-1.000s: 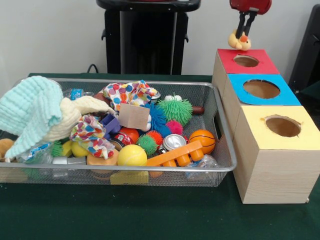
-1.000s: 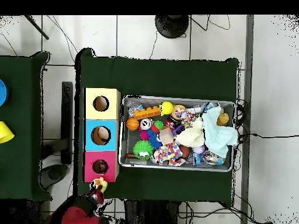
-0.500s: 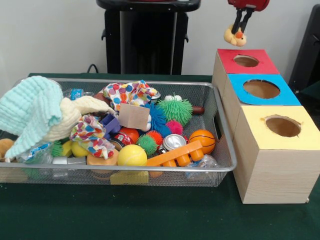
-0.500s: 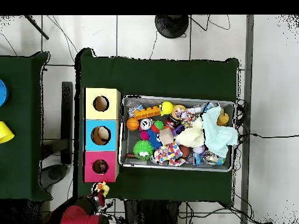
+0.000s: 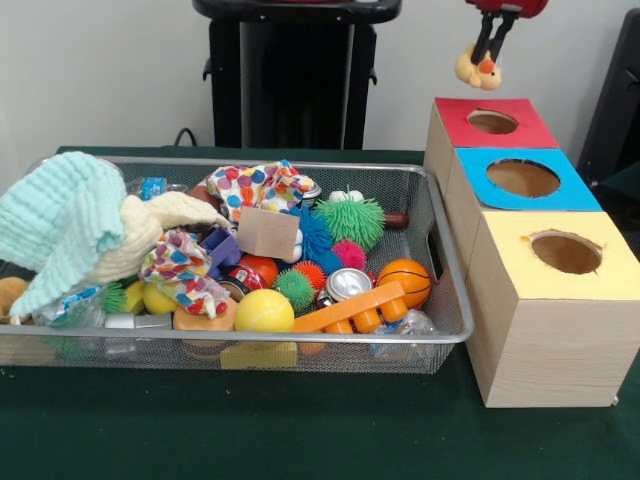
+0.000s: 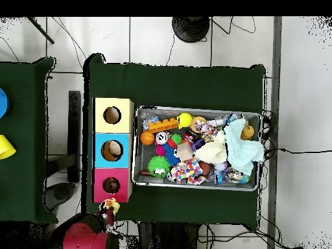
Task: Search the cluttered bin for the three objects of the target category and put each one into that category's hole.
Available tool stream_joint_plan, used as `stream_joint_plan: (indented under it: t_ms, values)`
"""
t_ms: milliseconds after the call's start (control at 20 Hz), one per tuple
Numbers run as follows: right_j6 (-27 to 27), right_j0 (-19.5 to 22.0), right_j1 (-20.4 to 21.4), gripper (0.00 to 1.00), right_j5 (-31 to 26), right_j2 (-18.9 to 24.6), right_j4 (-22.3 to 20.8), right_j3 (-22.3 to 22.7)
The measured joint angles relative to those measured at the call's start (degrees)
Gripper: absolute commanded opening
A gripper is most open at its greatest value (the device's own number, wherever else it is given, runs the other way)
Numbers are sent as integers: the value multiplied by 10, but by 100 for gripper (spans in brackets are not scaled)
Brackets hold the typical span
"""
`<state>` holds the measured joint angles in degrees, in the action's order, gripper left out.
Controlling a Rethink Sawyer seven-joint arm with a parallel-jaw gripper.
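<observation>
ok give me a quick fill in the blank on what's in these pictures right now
The gripper holds a small toy ____ above the boxes.
The box nearest it has a ____ top.
The middle box's top is ____.
The orange basketball lies in the wire ____.

Missing words: duck; red; blue; bin

A green cloth (image 5: 300, 440) covers the table. A black stand (image 5: 295, 70) rises behind it. In the overhead view, a second green table (image 6: 23, 136) sits apart, carrying a yellow object (image 6: 5, 146).
</observation>
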<state>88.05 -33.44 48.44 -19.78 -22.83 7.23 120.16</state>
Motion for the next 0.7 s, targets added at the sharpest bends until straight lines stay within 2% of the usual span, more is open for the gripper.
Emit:
stream_joint_plan:
  t_ms: [600,650,700]
  values:
    - [0,0,0,0,-5,-7,0,-27]
    - [0,1,0,100,-5,-7,0,-28]
    - [0,1,0,100,-5,-7,0,-28]
